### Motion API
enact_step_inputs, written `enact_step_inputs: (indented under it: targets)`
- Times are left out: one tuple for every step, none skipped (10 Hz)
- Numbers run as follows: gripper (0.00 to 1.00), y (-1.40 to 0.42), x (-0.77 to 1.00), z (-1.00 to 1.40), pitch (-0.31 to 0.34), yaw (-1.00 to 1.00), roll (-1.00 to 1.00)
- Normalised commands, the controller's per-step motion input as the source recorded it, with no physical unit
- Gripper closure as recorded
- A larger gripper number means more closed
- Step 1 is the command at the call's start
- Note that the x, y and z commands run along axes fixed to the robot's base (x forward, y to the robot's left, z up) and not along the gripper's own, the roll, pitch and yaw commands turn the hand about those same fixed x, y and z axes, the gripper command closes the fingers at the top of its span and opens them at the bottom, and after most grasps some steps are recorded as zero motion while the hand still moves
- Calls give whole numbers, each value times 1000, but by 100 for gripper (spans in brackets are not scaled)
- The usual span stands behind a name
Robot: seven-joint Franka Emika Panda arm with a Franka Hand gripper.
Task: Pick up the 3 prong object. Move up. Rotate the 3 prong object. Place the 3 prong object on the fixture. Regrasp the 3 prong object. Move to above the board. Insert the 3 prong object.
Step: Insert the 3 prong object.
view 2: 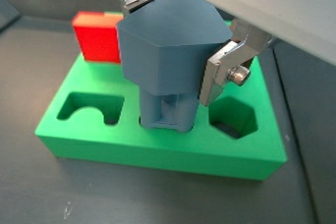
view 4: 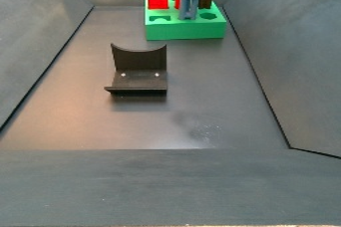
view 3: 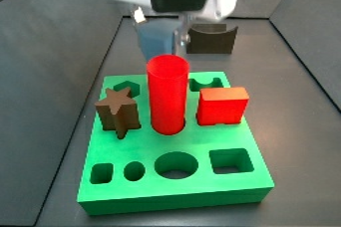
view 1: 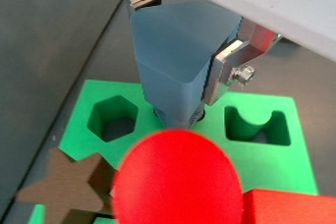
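Observation:
My gripper (view 2: 179, 27) is shut on the 3 prong object (view 2: 164, 56), a slate-blue piece held upright over the green board (view 2: 144, 154). Silver fingers (view 2: 226, 66) clamp its wide upper part on two sides. Its narrow lower end reaches into a hole in the board's top, between a U-shaped hole (view 2: 92, 108) and a hexagonal hole (view 2: 234, 115). A wrist view shows the same grasp (view 1: 182, 31) on the piece (view 1: 178, 61). In a side view the piece (view 3: 158, 37) stands at the board's far edge (view 3: 173, 196). The dark fixture (view 4: 138, 70) stands apart on the floor.
A tall red cylinder (view 3: 167, 92), a red cube (view 3: 222, 105) and a brown star block (view 3: 118, 110) stand in the board, close to the held piece. Several open holes line the board's near edge. Grey sloped walls (view 4: 40, 62) enclose the floor.

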Motion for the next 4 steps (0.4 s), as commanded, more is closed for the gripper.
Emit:
enact_step_inputs:
  targets:
    - [100,0,406,-634,224,-100,209]
    - [100,43,0,0,0,0,-51]
    - [100,0,0,0,0,0,-6]
    - [100,0,0,0,0,0,0]
